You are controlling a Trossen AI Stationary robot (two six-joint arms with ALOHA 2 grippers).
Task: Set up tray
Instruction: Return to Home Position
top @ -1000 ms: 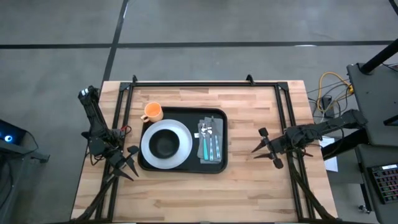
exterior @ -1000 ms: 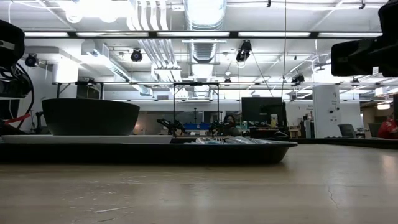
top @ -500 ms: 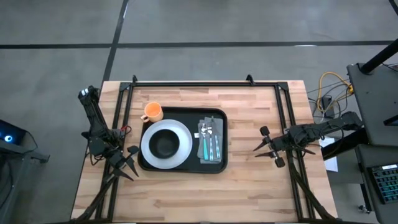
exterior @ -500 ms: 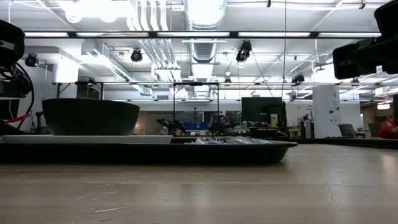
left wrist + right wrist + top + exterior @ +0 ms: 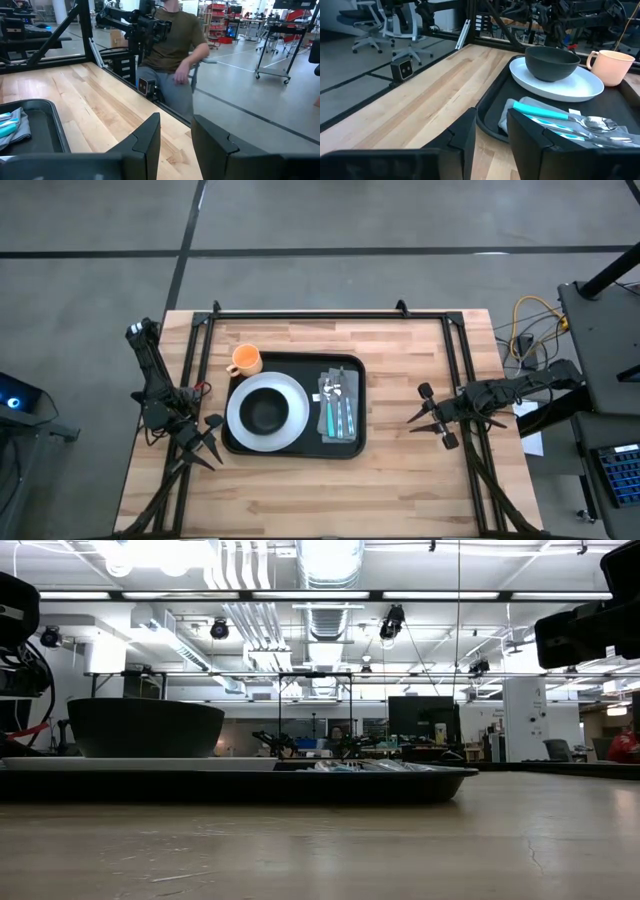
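The left arm is sitting folded at the left edge of the table (image 5: 300, 490). Its left pincer (image 5: 210, 438) is held roughly level well above the table and pointing inward. The fingers (image 5: 147, 142) are standing apart, released, with nothing between them.

The right arm is reaching in from the right side, lying roughly level over the table's right edge. Its right pincer (image 5: 420, 418) is aiming toward the middle of the table. This one is also released: its wrist view is showing a clear gap between the two dark fingers (image 5: 530, 135), and they are grasping nothing.

The tray (image 5: 292, 452) is lying flat on the table between the two pincers, nearer the left one. In the high view, the left pincer is hovering just beside the tray's lower left corner without touching it. The right pincer is keeping well apart from the tray's right rim, with bare wood between them.

On the tray, a white plate (image 5: 240, 412) is filling the left half and is carrying a dark bowl (image 5: 266, 412). A gray napkin (image 5: 338, 430) is lying along the right half with blue-handled cutlery (image 5: 338, 402) side by side on top. An orange cup (image 5: 244, 360) is standing at the tray's upper left corner.

Beyond the table, the left wrist view is showing a seated person (image 5: 175, 45).
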